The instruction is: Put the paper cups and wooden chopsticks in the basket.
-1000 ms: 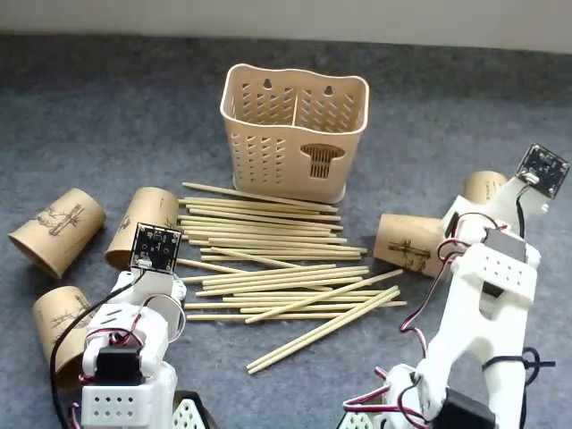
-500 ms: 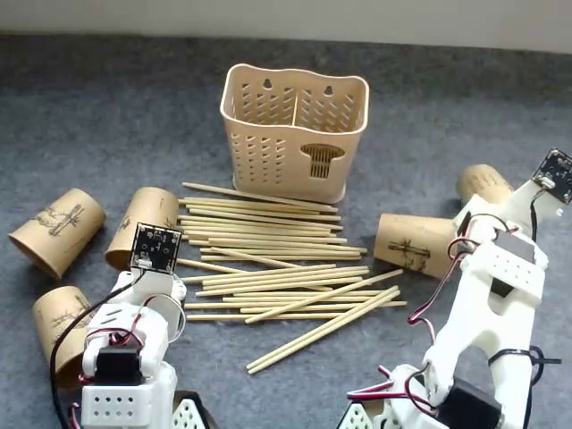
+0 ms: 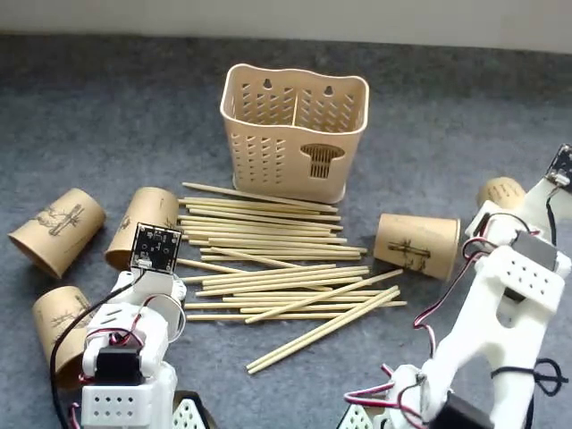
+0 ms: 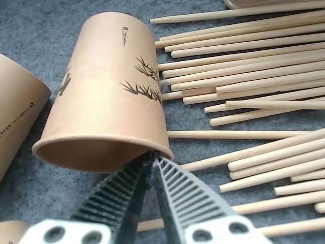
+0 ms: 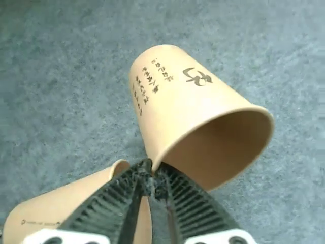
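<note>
Many wooden chopsticks (image 3: 277, 259) lie in a loose pile in front of the beige slotted basket (image 3: 268, 143). Paper cups lie on their sides: three at the left (image 3: 56, 231) (image 3: 143, 223) (image 3: 58, 322), one right of the pile (image 3: 416, 243). My left gripper (image 4: 152, 165) is shut, its tips against the rim of a lying cup (image 4: 106, 96) beside the chopsticks (image 4: 244, 76). My right gripper (image 5: 151, 180) is shut on the rim of another cup (image 5: 198, 122), which sits at the far right (image 3: 500, 190) in the high view.
The grey carpeted surface runs wide around the basket and to the back. The left arm (image 3: 134, 331) and right arm (image 3: 509, 295) stand at the near edge. A second cup (image 5: 61, 213) lies just under the right gripper. Another cup (image 4: 15, 117) lies beside the left one.
The right arm has swung to the right and the cup at its gripper has shifted right with it. The left arm, the chopsticks and the other cups have stayed put.
</note>
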